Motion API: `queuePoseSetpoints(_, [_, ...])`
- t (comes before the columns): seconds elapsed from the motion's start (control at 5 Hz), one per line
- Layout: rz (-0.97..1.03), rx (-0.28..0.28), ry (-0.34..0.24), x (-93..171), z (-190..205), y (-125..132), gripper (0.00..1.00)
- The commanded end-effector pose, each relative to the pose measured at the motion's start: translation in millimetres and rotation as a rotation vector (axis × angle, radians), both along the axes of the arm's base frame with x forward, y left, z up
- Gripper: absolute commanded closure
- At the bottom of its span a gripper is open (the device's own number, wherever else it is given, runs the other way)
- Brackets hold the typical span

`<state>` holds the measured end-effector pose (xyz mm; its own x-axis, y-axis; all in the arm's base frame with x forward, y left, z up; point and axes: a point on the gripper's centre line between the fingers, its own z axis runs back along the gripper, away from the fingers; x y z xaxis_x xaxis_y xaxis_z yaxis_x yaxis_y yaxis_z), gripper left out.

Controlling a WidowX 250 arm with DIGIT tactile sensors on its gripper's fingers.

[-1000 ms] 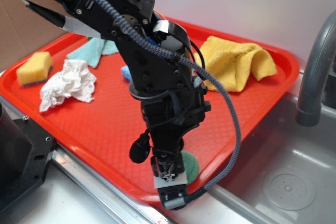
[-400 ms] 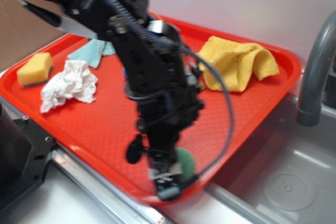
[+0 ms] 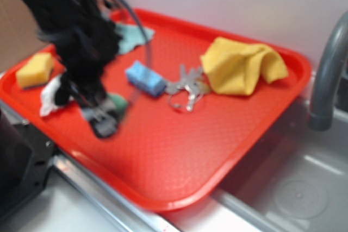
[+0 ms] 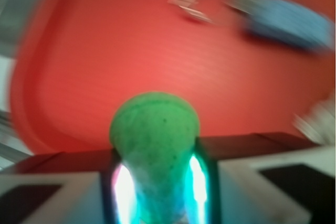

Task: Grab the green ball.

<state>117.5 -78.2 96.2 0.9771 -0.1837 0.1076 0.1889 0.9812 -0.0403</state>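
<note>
Above the left part of the red tray (image 3: 179, 150), blurred gripper (image 3: 103, 119) pinching the green ball (image 4: 154, 129) between both fingers. Beside it: white crumpled tissue (image 3: 49, 97), blue sponge block (image 3: 145, 77), keys (image 3: 185, 88), yellow cloth (image 3: 242, 66).

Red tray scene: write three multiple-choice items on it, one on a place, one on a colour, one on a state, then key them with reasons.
1. Where do the keys lie on the red tray?
A. Between the blue sponge block and the yellow cloth
B. On the yellow sponge
C. In the sink

2. What colour is the crumpled cloth near the tap?
A. White
B. Yellow
C. Purple

3. What is the gripper doing?
A. Open over the keys
B. Shut on nothing
C. Shut on the green ball

Key: 1 A, the exterior view shows them between the two. 2 B, it is plainly yellow. 3 C, the wrist view shows the ball squeezed between the fingers.
</note>
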Motion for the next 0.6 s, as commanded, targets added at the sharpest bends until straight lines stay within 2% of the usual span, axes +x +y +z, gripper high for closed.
queuePoseSetpoints(0.0, [0.299,0.056,0.062,-3.4,45.7,30.5,1.0])
queuePoseSetpoints(0.2, [0.357,0.117,0.027,14.0,69.2,37.0,1.0])
queuePoseSetpoints(0.4, [0.393,0.125,0.028,16.8,73.0,45.4,1.0])
